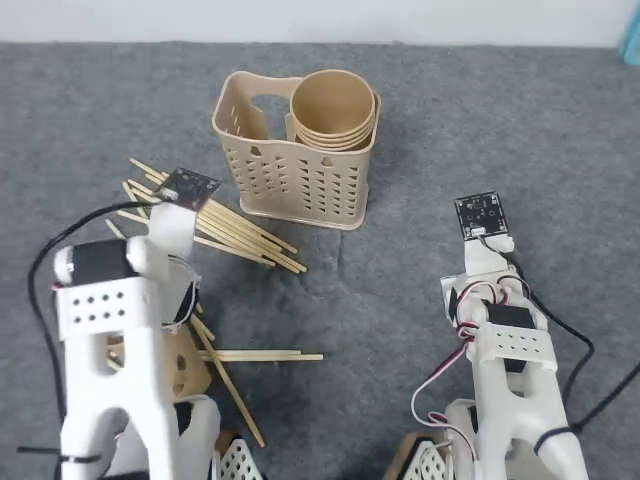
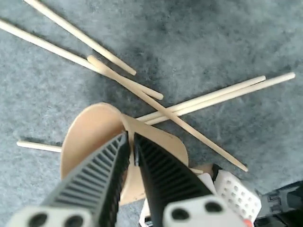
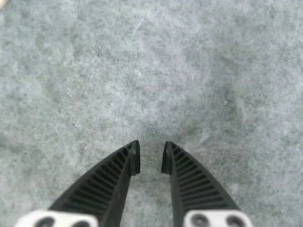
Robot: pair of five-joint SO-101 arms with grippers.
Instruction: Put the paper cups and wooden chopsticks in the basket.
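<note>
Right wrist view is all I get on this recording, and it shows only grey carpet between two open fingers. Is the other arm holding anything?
Observer: Yes. The left gripper is shut on the wall of a paper cup.
Operator: Is anything packed away?
Observer: A stack of cups stands in the basket, in the compartment on the high view's right.
Operator: What is left out?
Observer: The chopsticks lie scattered on the carpet, to the high view's left of the basket and around the left arm.
</note>
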